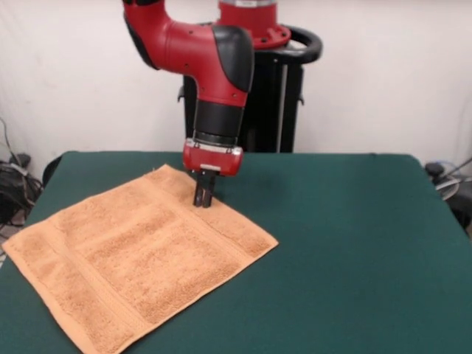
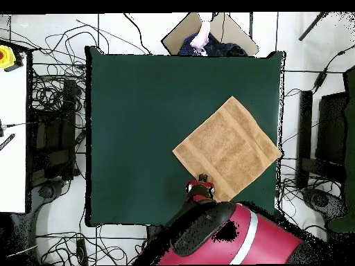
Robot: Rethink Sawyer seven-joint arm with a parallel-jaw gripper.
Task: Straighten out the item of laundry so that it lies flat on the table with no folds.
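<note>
The orange-tan towel (image 1: pixel 140 258) lies spread out like a diamond on the left part of the green table (image 1: pixel 354 236), and looks flat with no clear folds. One corner hangs near the table's front left edge. My gripper (image 1: pixel 203 198) points down at a slant with its tips at the towel's far edge, near the far corner. The jaws stand close together; I cannot tell whether any cloth is pinched between them. In the overhead view the towel (image 2: pixel 227 149) lies at the table's (image 2: pixel 139 125) right side and my gripper (image 2: pixel 202 180) is at its lower edge.
The robot's pedestal (image 1: pixel 273 88) stands behind the table's far edge. Cables and boxes (image 2: pixel 55 131) lie on the floor around the table. A cardboard sheet and what seems to be a pile of cloths show at the table's top edge in the overhead view.
</note>
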